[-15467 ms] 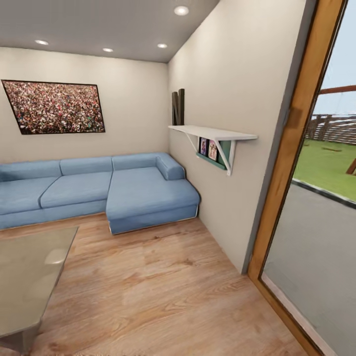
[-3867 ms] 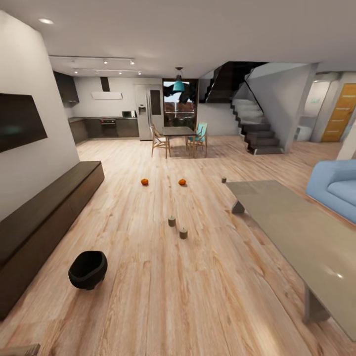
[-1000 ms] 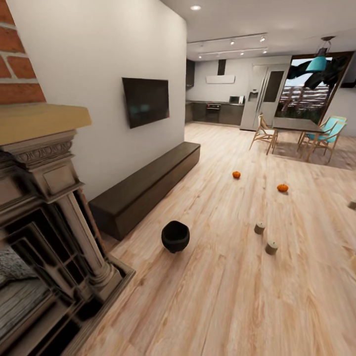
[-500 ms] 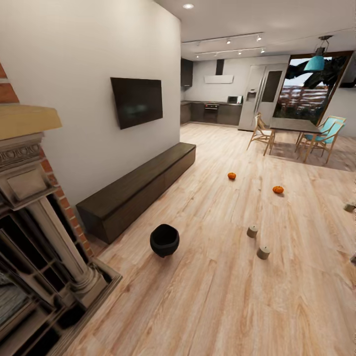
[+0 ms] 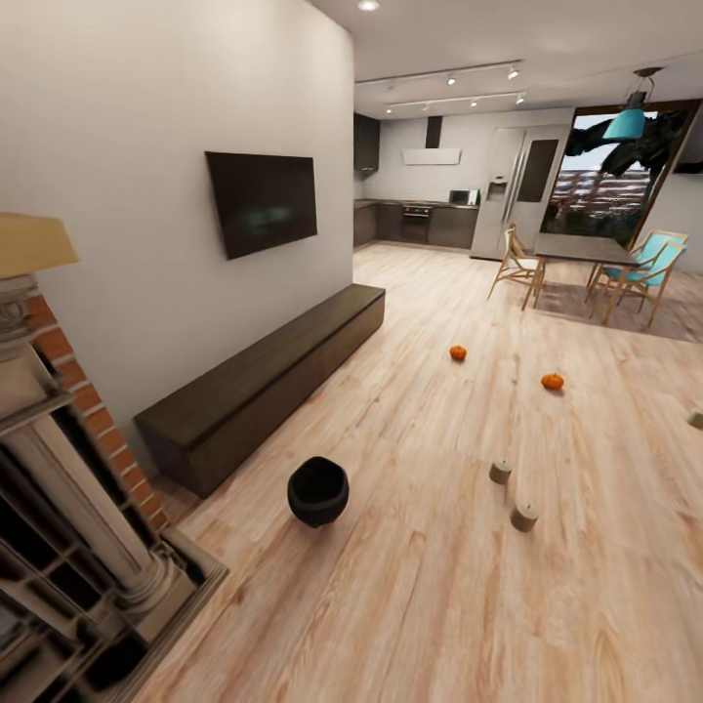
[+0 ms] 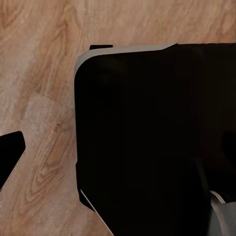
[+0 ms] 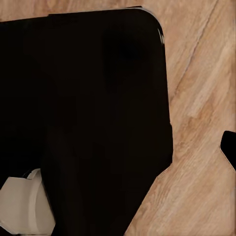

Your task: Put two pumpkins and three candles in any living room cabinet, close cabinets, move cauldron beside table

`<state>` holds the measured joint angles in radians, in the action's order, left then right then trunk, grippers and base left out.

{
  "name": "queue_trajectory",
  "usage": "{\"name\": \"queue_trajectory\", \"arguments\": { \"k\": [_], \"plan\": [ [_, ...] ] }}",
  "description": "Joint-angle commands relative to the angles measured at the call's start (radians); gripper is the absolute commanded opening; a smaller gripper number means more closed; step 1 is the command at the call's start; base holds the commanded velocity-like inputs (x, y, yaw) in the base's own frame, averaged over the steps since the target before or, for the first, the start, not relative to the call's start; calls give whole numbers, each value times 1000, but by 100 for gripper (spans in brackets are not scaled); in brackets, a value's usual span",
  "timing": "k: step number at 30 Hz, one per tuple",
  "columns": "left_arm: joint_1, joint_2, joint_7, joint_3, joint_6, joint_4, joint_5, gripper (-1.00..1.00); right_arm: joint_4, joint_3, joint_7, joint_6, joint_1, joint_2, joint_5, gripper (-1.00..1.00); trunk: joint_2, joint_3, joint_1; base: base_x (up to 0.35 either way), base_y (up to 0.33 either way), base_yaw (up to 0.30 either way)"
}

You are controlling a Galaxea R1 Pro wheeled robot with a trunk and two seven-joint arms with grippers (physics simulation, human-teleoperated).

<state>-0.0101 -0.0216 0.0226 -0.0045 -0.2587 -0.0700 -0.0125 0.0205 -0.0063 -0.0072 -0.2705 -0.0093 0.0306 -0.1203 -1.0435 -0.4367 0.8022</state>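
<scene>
Head view: living room, wood-plank floor (image 5: 410, 605). Cabinet (image 5: 264, 386) runs low along the left wall under the black TV (image 5: 262, 200), all fronts flush and closed. Brick fireplace (image 5: 68, 508) at near left.

Cauldron (image 5: 317, 491) sits on the floor just off the cabinet's near end, upright, not touching it.

Two candles on the floor to the cauldron's right: nearer candle (image 5: 524, 516), farther candle (image 5: 500, 472), close together but apart, both upright. A third small beige thing (image 5: 695, 419) is cut by the right edge; can't tell what it is.

Two pumpkins further out, well apart from each other: left pumpkin (image 5: 458, 352), right pumpkin (image 5: 553, 381).

Dining table with chairs (image 5: 586, 264) and the kitchen behind.

Wrist views: a dark robot body panel (image 6: 157, 137) over floor planks. End effector state, left or right: cannot tell.
</scene>
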Motion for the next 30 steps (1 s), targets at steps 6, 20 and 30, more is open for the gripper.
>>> {"name": "queue_trajectory", "arguments": {
  "k": [6,20,30],
  "plan": [
    [-1,-1,2,0,-4,1,1,100,2,6,-3,-8,-1,10,-7,100,-1,-1,1,307,0,0],
    [-1,-1,3,-1,-5,1,2,100,1,4,-4,-8,-1,6,-6,100,-1,-1,1,321,-1,0],
    [-1,0,3,-3,-5,1,2,100,1,2,-4,-9,-1,1,-7,100,-1,-1,1,263,-170,0]
  ]
}}
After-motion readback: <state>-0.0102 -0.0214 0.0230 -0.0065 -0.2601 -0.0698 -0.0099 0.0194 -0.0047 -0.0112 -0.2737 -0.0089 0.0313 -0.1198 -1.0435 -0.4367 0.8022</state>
